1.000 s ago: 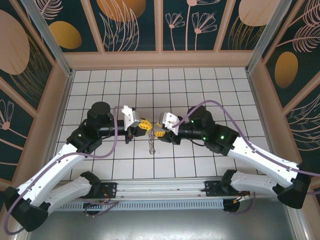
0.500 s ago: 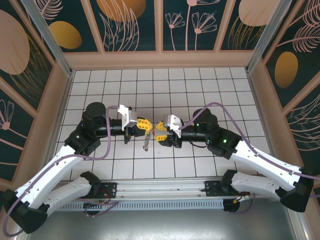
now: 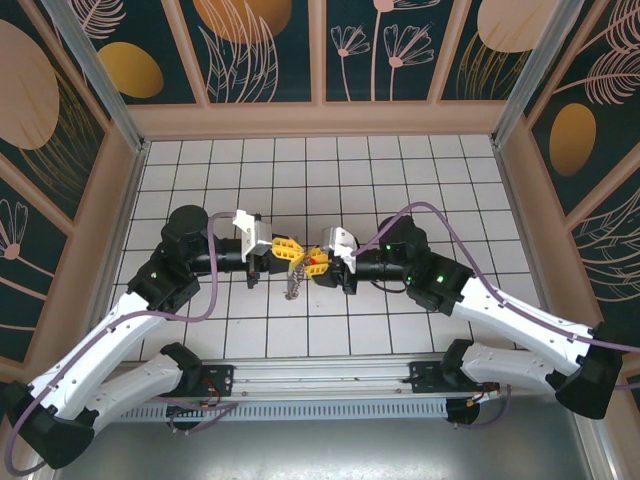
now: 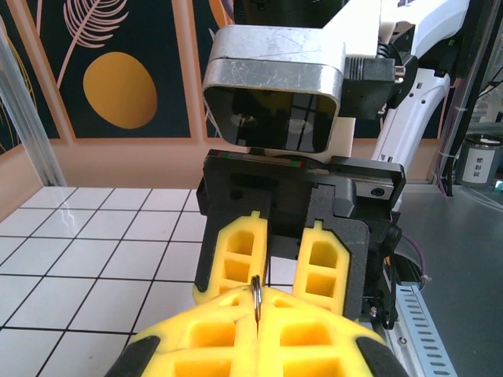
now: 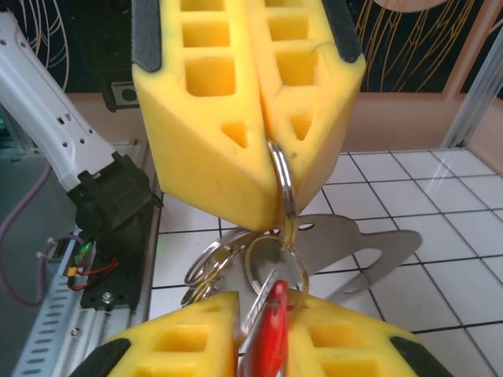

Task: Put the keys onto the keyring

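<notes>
In the right wrist view, the key (image 5: 269,339), red-headed with a thin silver blade, stands between my right gripper's (image 5: 267,314) yellow fingers, which are closing on it. Its tip reaches into a small silver ring (image 5: 277,259). Above it, the left gripper's yellow fingers (image 5: 212,126) pinch the keyring's large silver ring (image 5: 284,184), from which more rings (image 5: 208,267) and a flat silver metal piece (image 5: 369,239) hang. From above, the left gripper (image 3: 289,248) and right gripper (image 3: 314,261) meet tip to tip, the keyring's cluster (image 3: 293,286) dangling below. The left wrist view shows my left gripper (image 4: 257,292) shut on the ring's thin edge (image 4: 256,289).
Both grippers hover over the white grid-tiled table (image 3: 400,180) near its middle. Wooden walls with dark patterned panels (image 3: 260,50) enclose it on three sides. A metal rail (image 3: 320,385) with the arm bases runs along the near edge.
My right gripper has moved left to meet the left gripper and its jaws have narrowed. The left gripper has shifted slightly up and left, and the hanging cluster has risen.
</notes>
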Robot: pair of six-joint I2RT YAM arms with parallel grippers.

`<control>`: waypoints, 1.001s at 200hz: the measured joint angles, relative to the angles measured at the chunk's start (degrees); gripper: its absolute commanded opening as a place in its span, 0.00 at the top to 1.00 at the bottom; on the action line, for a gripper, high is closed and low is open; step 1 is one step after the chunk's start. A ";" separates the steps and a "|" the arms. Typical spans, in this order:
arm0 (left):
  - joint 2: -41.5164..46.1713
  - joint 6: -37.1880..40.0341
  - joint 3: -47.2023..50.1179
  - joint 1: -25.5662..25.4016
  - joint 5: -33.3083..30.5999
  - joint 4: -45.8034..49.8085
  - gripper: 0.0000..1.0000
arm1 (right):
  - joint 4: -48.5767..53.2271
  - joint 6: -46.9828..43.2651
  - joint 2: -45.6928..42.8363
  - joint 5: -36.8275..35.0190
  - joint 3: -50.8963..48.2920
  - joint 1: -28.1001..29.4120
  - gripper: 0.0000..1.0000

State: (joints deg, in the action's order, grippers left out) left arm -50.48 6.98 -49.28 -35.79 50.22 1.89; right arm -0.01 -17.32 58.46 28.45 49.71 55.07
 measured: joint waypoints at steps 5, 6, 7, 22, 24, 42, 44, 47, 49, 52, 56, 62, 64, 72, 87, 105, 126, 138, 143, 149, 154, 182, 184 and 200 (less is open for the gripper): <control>0.09 0.00 0.02 0.00 0.00 0.00 1.00 | -0.13 -0.17 0.00 -0.07 0.00 0.00 0.89; 0.11 0.00 0.02 0.00 0.00 0.00 1.00 | -0.11 -0.13 0.00 -0.07 0.00 0.00 0.89; 0.11 0.00 0.02 0.00 0.00 0.00 1.00 | -0.11 -0.11 0.00 -0.11 0.00 0.00 0.89; 0.37 0.00 0.09 0.00 0.00 0.00 1.00 | -0.17 -0.26 -0.07 -0.37 0.00 0.00 0.92; 0.39 0.00 0.11 0.00 0.00 0.00 1.00 | -0.17 -0.35 -0.13 -0.44 0.00 0.00 0.92; 0.52 0.00 0.13 0.00 0.00 -0.02 1.00 | 0.11 -0.31 -0.72 -1.42 0.00 0.00 0.94; 0.52 0.00 0.13 0.00 0.00 0.00 1.00 | 0.17 -0.33 -0.83 -1.53 0.00 0.00 0.94; 0.57 0.00 0.13 0.00 0.00 0.00 1.00 | 0.26 -0.33 -1.01 -1.68 0.00 0.00 0.94; 0.59 0.00 0.15 0.00 0.00 -0.02 1.00 | 0.35 -0.31 -1.14 -1.81 0.00 0.00 0.94; 0.61 0.00 0.17 0.00 0.00 -0.02 1.00 | 0.44 -0.35 -1.36 -1.99 0.00 0.00 0.94; 0.63 0.00 0.20 0.00 0.00 -0.02 1.00 | 0.48 -0.37 -1.62 -2.16 0.00 0.00 0.94; 0.68 0.00 0.22 0.00 -0.02 -0.02 1.00 | 0.59 -0.44 -2.03 -2.60 0.00 0.00 0.94; 0.68 0.00 0.22 0.00 -0.02 -0.02 1.00 | 0.63 -0.48 -2.21 -2.71 0.00 0.00 0.95; 0.70 0.00 0.26 0.00 -0.02 -0.02 1.00 | 0.74 -0.59 -2.84 -3.13 0.00 0.00 0.95; 0.74 0.00 0.35 0.00 -0.02 -0.02 1.00 | 0.90 -0.76 -4.00 -3.93 0.00 0.00 0.96; 0.74 0.00 0.44 0.00 -0.02 -0.02 1.00 | 0.90 -0.98 -5.01 -4.72 0.02 0.00 0.98; 0.74 0.00 0.46 0.00 -0.02 -0.02 1.00 | 1.01 -1.68 -5.22 -5.49 0.17 0.00 1.00; 0.74 0.00 0.52 0.00 -0.04 -0.02 1.00 | 1.14 -1.88 -5.22 -5.99 0.17 0.00 1.00; 0.74 0.00 0.55 0.00 -0.07 0.00 1.00 | 1.14 -1.97 -5.22 -6.16 0.17 0.00 1.00; 0.74 0.02 0.59 0.00 -0.09 0.00 1.00 | 1.27 -2.08 -5.22 -6.34 0.28 0.00 1.00; 0.74 0.02 0.61 0.00 -0.11 0.02 1.00 | 1.49 -2.25 -5.20 -6.43 0.44 0.00 1.00; 0.72 0.28 0.63 0.00 -0.92 0.04 1.00 | 1.97 -3.10 -5.11 -6.97 1.79 0.02 1.00; 0.72 0.33 0.63 0.00 -1.01 0.04 1.00 | 1.99 -3.21 -5.05 -6.99 1.90 0.04 1.00; 0.55 0.74 0.63 0.00 -1.36 0.04 1.00 | 3.19 -3.56 -4.31 -7.65 3.15 0.07 1.00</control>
State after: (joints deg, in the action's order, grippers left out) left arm -49.93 7.73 -48.64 -35.79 48.86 1.93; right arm 3.18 -20.88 54.15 20.80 52.86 55.13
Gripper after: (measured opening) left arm 0.063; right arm 0.060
